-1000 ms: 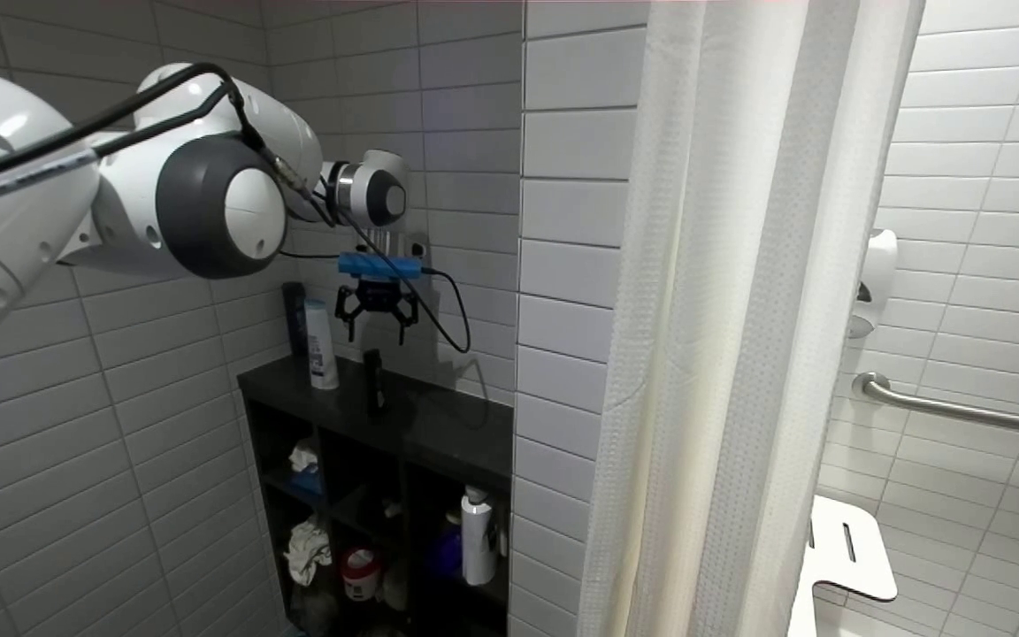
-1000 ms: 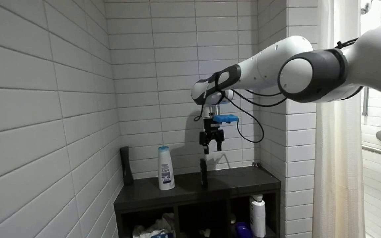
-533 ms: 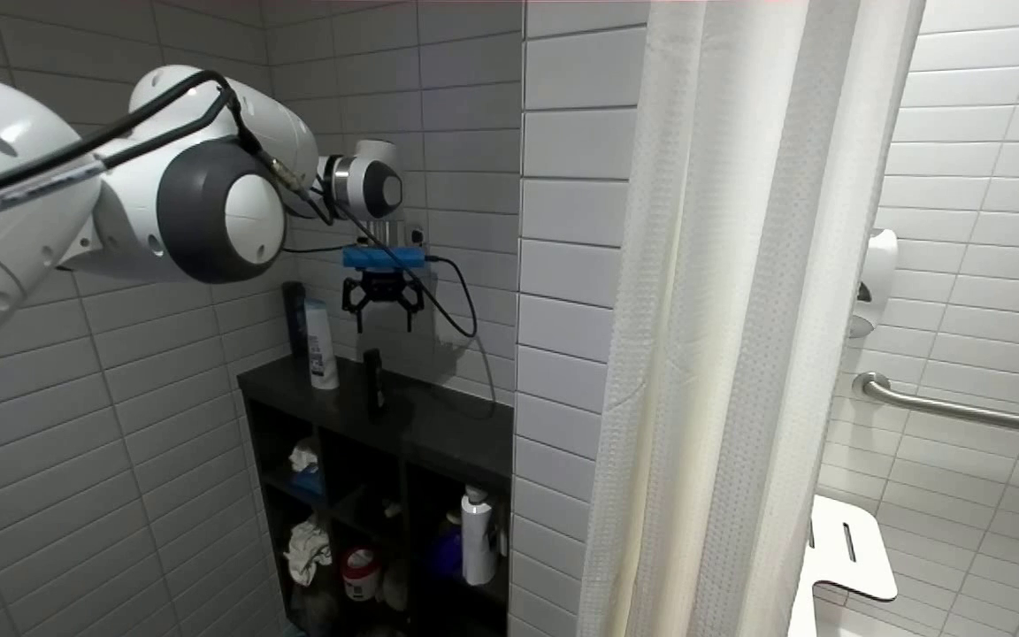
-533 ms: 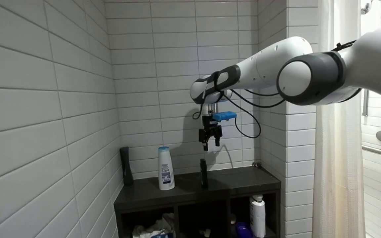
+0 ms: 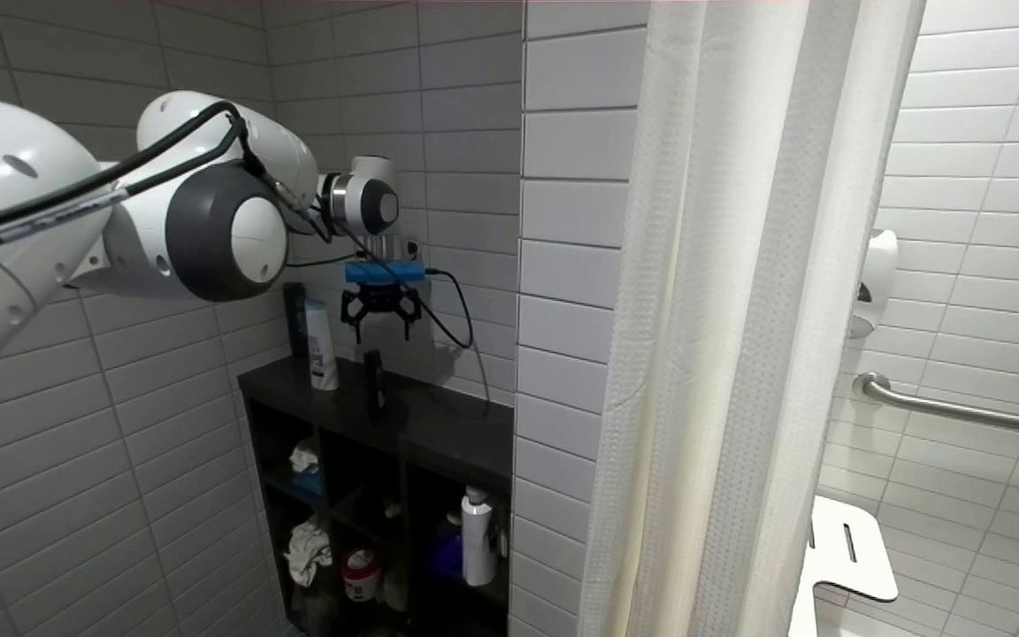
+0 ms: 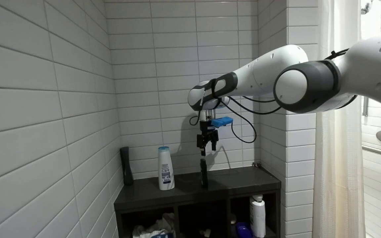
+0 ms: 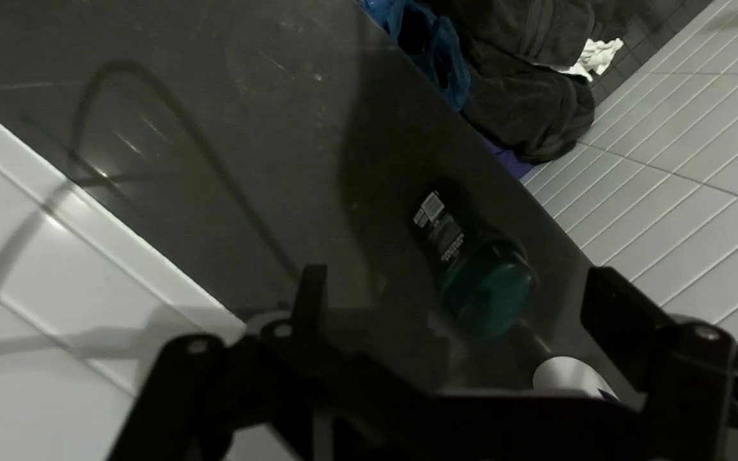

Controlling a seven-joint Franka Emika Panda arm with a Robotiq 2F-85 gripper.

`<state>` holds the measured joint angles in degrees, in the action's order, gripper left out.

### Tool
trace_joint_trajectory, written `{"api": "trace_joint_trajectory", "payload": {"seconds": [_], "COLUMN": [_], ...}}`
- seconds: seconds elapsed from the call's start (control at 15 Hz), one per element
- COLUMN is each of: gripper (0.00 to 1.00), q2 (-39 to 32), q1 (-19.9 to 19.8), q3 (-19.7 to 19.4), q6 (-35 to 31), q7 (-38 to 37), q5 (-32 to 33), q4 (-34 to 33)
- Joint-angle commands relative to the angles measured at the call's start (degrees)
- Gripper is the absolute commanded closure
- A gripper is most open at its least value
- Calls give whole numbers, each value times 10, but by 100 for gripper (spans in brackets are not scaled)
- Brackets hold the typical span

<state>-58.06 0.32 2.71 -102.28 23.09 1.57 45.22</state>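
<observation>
Your gripper is spread wide and empty above the green-topped black bottle, which stands on the shelf nearer its front edge than its back, so no grip is made yet and that seems left to do.

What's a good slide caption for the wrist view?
Wrist view: open gripper above a green-topped dark bottle standing on the dark shelf top, dark fabric visible past its edge.

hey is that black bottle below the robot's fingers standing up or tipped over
Upright: in both exterior views the black bottle rises tall and narrow from the top of the dark shelf unit.
</observation>
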Motion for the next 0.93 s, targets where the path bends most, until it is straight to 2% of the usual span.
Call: {"api": "trace_joint_trajectory", "payload": {"seconds": [0.0,0.47,0.87], "gripper": [0,0,0], "q2": [-18,-23,-17], "q1": [0,0,-6], "q3": [1,14,42], "q6": [-9,-19,-27], "q7": [18,16,8], "q5": [3,-14,-60], "q4": [-21,-25,-30]}}
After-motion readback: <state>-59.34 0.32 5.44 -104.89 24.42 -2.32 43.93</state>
